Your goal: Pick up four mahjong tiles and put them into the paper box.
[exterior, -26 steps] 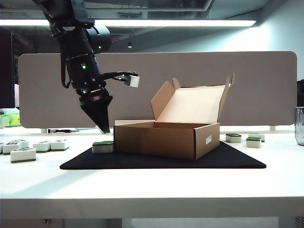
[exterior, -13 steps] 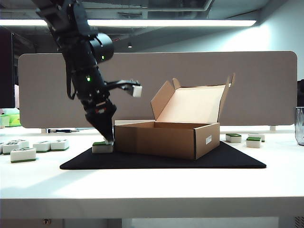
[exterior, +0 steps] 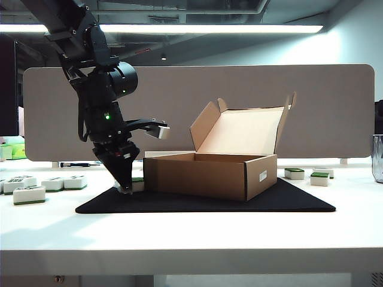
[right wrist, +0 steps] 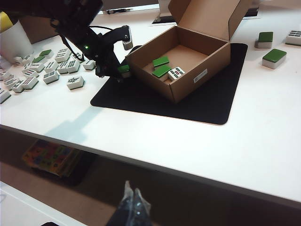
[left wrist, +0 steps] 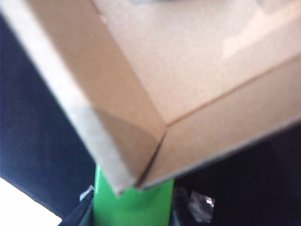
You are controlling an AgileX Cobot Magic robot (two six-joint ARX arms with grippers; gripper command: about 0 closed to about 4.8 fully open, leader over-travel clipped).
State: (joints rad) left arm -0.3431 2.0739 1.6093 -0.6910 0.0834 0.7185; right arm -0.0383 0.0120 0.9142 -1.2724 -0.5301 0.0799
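left hand (exterior: 125, 186) closing on tile (left wrist: 131, 207), grip unclear | right hand (right wrist: 130, 207) clenched, parked | 3 tiles in box (exterior: 209, 174) | risk: box wall at 3 o'clock blocks finger, tile slips

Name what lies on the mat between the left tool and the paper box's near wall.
Only a green-backed mahjong tile, seen in the right wrist view, with the left tool down at it beside the paper box.

Three mahjong tiles (right wrist: 165, 68) lie in the paper box (right wrist: 203, 69) on the mat (right wrist: 207, 101).
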